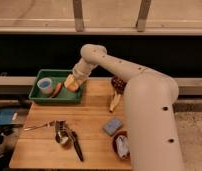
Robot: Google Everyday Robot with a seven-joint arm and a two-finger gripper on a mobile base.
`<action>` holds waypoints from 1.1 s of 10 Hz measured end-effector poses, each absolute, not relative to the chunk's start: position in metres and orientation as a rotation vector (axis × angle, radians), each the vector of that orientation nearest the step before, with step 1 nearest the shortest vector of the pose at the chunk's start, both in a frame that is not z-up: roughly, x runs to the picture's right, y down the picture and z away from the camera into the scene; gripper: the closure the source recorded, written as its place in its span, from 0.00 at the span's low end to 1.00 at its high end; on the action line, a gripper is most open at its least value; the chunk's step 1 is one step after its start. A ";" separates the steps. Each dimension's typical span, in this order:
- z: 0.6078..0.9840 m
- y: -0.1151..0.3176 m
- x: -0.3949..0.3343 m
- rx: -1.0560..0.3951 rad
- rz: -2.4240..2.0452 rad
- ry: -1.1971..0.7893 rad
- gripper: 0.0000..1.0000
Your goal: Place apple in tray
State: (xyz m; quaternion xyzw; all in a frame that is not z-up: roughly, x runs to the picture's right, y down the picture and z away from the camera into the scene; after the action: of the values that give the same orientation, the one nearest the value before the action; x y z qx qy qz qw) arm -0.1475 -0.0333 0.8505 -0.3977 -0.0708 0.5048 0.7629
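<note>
Over the right rim of the tray (44, 95), the claw (74, 80) hangs closed on the apple (72, 84), which shows as a yellow-orange lump directly beneath the wrist, at the tray's right side. The step in hand appears to be the release. To do it well, bring the apple clearly inside the rim before opening, since a drop onto the raised edge could roll the fruit out onto the bench (94, 120). Lower until the apple sits close to the tray floor, then open fully and withdraw straight up so the fingers do not drag it. Aim for the bare right portion of the tray: a pale blue cup (45, 86) and a long orange-red item (56, 90) already occupy the left and middle. The bench is a light wooden top carrying a banana (114, 101), a dark bowl (117, 83) behind it, a grey-blue block (112, 126), a red-brown bowl (121, 145) with pale contents, and dark utensils (66, 137) at the front left. Behind the bench runs a dark band below a pale ledge with two upright posts; grey floor lies to the right.
</note>
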 end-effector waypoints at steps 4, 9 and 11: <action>0.877 -0.016 -0.154 -0.886 1.071 -0.075 0.92; 0.896 -0.023 -0.163 -0.874 1.062 -0.062 0.44; 0.898 -0.025 -0.161 -0.866 1.063 -0.058 0.30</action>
State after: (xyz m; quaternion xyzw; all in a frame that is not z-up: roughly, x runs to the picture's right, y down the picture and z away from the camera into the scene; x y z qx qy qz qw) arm -0.1614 -0.0247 0.8978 -0.3998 -0.0270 0.4908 0.7737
